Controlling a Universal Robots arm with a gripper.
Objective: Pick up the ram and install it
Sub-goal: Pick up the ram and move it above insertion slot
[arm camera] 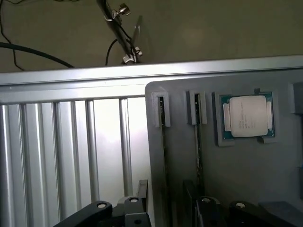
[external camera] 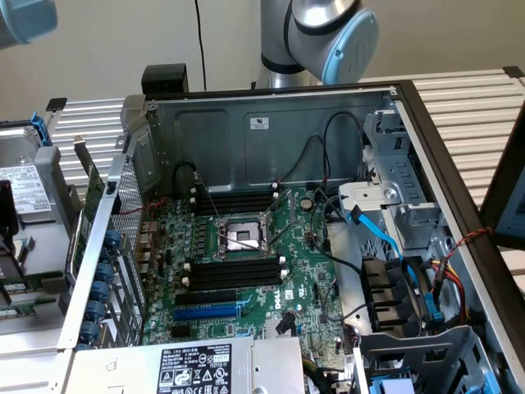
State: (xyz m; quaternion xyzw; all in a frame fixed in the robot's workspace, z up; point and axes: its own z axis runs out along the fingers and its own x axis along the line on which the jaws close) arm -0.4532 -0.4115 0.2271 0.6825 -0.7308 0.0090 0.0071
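In the wrist view, two thin dark rams stand on edge in slots of a grey holder tray (arm camera: 246,179). One ram (arm camera: 163,142) is nearer the tray's edge, and a second ram (arm camera: 198,146) stands beside it. My gripper (arm camera: 170,208) hovers over them, open, with its black fingers (arm camera: 142,194) on either side of the first ram's line and nothing held. The black memory slots (external camera: 236,272) lie on the green motherboard (external camera: 308,271) inside the open computer case, on both sides of the processor socket (external camera: 244,236).
A processor chip (arm camera: 247,116) sits in a pocket of the same tray. Ribbed aluminium table (arm camera: 71,156) lies beside the tray. In the case are loose black cables (external camera: 344,271), blue cables (external camera: 385,238), drive bays (external camera: 394,304) and a labelled power supply (external camera: 193,369). The arm's joint (external camera: 328,33) stands behind the case.
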